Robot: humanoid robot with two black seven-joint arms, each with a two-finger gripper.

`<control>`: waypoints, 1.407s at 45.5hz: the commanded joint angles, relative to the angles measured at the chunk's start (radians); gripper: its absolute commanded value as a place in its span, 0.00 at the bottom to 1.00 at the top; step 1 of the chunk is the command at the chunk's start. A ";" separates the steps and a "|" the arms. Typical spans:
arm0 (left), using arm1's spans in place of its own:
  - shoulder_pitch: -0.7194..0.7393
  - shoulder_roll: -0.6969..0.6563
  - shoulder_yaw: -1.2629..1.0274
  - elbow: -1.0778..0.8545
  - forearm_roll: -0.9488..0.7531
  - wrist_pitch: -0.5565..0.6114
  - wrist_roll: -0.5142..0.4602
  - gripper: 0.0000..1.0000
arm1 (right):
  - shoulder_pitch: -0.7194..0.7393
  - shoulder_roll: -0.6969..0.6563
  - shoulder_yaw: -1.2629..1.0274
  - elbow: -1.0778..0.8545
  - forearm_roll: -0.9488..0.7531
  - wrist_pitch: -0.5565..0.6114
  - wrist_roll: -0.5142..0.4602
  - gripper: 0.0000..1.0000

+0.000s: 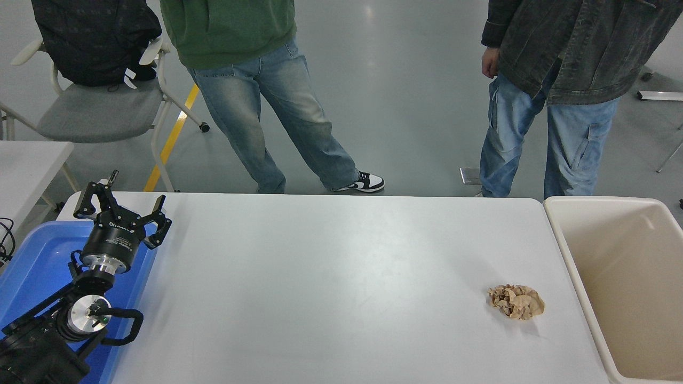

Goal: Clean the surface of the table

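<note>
The table surface [331, 277] is a wide white tabletop with rounded corners that fills the lower part of the head view. A crumpled ball of brown paper [516, 301] lies on it near the right edge. My left gripper [124, 205] is parked at the lower left above a blue tray [32, 261], open and empty, far from the paper. My right arm and its gripper are out of view.
A beige plastic bin [624, 282] stands against the table's right end, its inside bare. Two people in jeans stand on the far side. A grey chair [90, 106] with a dark bag and a small white table [26, 160] are at the far left.
</note>
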 commanded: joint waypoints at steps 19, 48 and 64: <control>0.000 0.000 0.000 0.000 0.000 0.000 0.000 0.99 | 0.084 0.030 0.407 0.276 0.162 0.247 -0.002 0.99; 0.000 0.000 0.000 0.000 0.000 0.000 0.000 0.99 | 0.070 0.166 0.470 0.314 0.168 0.542 0.086 1.00; 0.000 0.000 0.000 0.000 0.000 0.000 0.000 0.99 | 0.051 0.238 0.493 0.391 0.165 0.494 0.150 1.00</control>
